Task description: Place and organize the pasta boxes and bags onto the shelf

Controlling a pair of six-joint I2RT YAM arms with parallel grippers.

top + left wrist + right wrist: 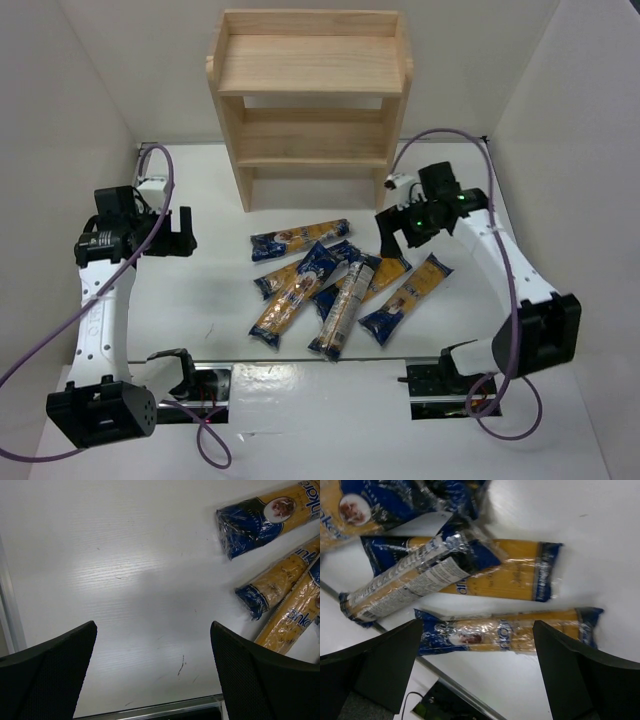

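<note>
Several yellow spaghetti packs with dark-blue ends lie in a loose pile on the white table in front of the wooden shelf [310, 100]. One paler greyish pack [342, 308] lies across the pile; it also shows in the right wrist view [410, 582]. My left gripper [183, 232] is open and empty above bare table left of the pile; pack ends [260, 522] show at the right of its view. My right gripper [398, 232] is open and empty above the pile's right side, with a pack [510, 632] below between its fingers [580, 675].
The shelf stands at the back centre, its three tiers bare. White walls close in the left, right and back. A metal strip [300, 365] runs along the table's near edge, between the arm bases. Purple cables [150, 190] hang from both arms.
</note>
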